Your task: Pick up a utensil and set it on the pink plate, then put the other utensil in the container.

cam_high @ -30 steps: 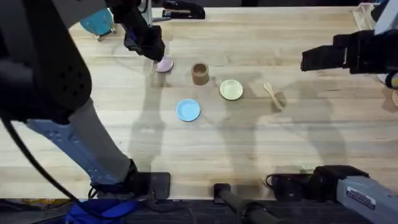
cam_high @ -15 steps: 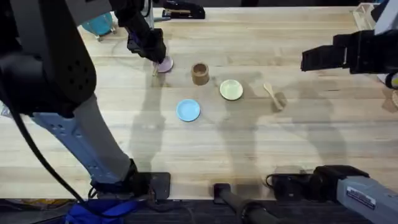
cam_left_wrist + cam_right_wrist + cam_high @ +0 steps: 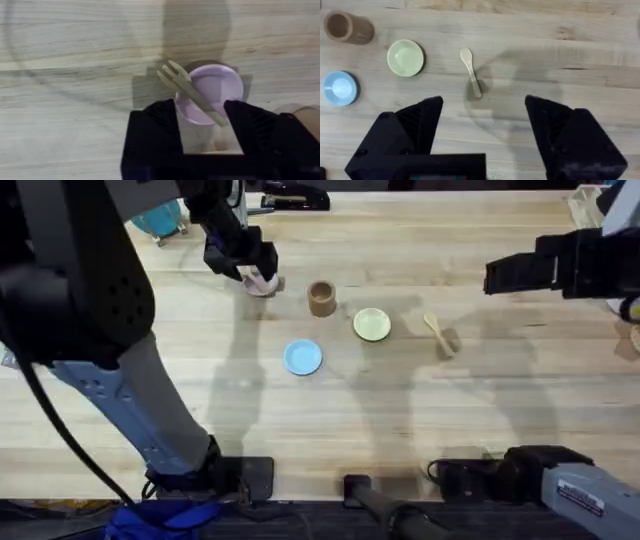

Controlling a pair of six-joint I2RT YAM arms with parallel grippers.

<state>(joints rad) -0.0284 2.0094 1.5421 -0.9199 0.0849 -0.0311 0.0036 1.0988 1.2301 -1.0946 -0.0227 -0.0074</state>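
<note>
The pale wooden fork (image 3: 190,92) lies slantwise across the pink plate (image 3: 220,85), its tines sticking out past the rim. My left gripper (image 3: 200,125) hovers just above it, open, with the fork's handle end near one finger. From overhead, that gripper (image 3: 255,268) covers most of the pink plate (image 3: 266,286). The brown cup (image 3: 321,298) stands just right of the plate. The wooden spoon (image 3: 471,72) lies flat on the table, right of the yellow-green plate. My right gripper (image 3: 482,130) hangs high above the spoon, open and empty, at the right (image 3: 495,277).
A yellow-green plate (image 3: 372,324) sits between cup and spoon, and a light blue plate (image 3: 303,357) in front of the cup. A black stapler (image 3: 295,197) and a teal object (image 3: 158,218) stand at the back edge.
My left gripper has shifted right, from beside the pink plate to over it, and has opened. The fork now lies across the plate. The right arm has not moved.
</note>
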